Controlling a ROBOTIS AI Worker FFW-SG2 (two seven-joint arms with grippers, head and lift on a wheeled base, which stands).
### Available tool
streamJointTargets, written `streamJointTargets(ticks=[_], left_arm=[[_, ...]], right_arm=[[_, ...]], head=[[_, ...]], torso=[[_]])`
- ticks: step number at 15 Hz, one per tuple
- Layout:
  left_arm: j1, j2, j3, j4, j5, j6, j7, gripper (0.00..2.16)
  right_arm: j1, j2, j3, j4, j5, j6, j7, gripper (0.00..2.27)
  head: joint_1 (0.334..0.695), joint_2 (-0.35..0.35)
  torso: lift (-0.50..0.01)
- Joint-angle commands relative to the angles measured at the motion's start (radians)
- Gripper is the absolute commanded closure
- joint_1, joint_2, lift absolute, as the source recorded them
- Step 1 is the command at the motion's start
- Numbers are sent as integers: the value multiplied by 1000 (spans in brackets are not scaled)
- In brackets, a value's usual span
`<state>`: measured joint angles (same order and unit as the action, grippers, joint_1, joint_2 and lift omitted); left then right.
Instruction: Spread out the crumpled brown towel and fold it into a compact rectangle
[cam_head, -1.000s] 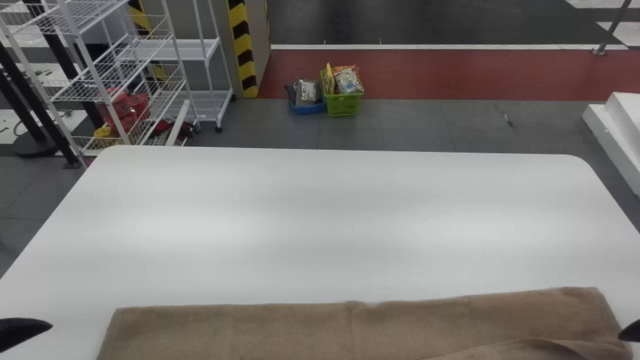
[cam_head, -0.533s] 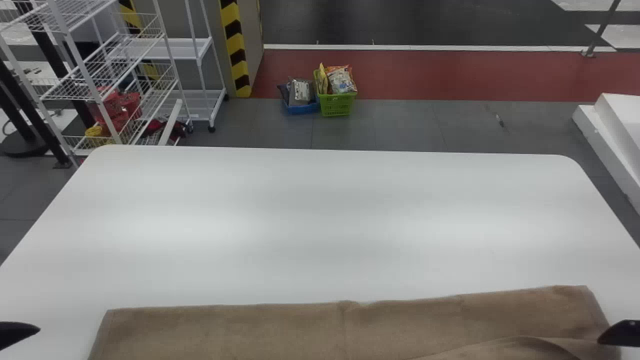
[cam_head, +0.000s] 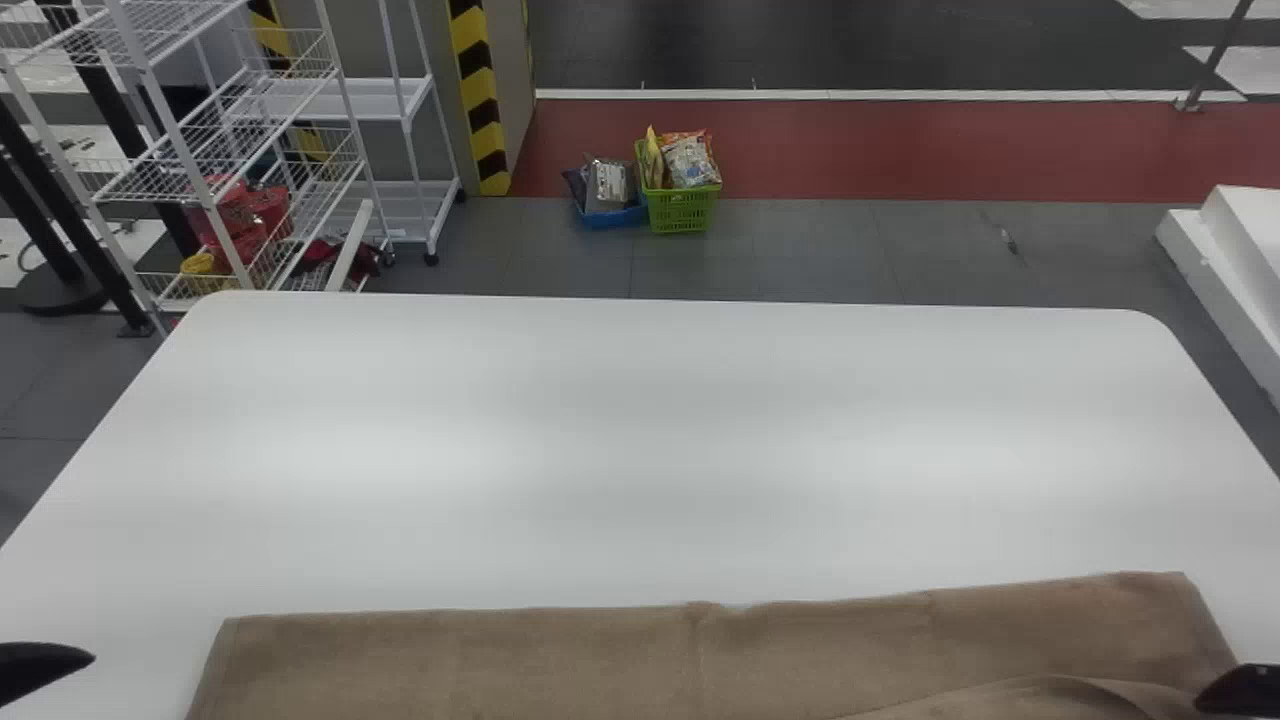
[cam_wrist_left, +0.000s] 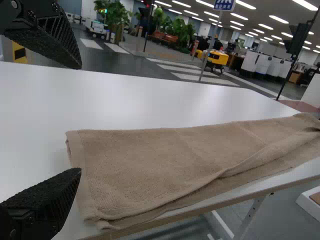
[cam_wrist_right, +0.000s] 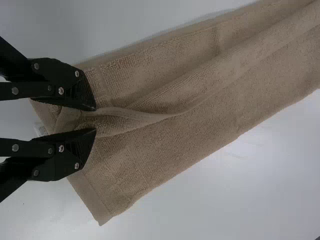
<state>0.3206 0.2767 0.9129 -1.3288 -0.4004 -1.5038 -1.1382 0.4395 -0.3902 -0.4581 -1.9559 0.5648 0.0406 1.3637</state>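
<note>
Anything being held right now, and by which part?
Left gripper: nothing. Right gripper: a raised fold near the towel's short end lies within it, but whether it's clamped can't be told.

The head view's edges crop the brown towel (cam_head: 560, 660), left pincer (cam_head: 42, 668) and right pincer (cam_head: 1242, 692); print on the towel's pale tag (cam_wrist_right: 41, 130) is too small to read.

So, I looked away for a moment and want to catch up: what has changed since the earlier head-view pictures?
The right pincer has moved farther inward at the right end of the towel and slightly toward the robot; whether it has taken hold, I cannot tell. The left pincer has kept its place off the towel's left end, and the towel's visible part lies as it did.
</note>
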Motion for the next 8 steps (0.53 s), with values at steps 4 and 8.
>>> streamJointTargets(ticks=[4,8], left_arm=[[-2,-1,-2,0,-2,0,0,87],[-2,-2,-2,0,-2,0,0,87]], right_arm=[[-5,1,-16,-4,-42,2,3,940],[-1,-4,-24,-9,-46,-7,3,1146]], head=[[695,36],[695,35]], torso=[[-127],[-127]])
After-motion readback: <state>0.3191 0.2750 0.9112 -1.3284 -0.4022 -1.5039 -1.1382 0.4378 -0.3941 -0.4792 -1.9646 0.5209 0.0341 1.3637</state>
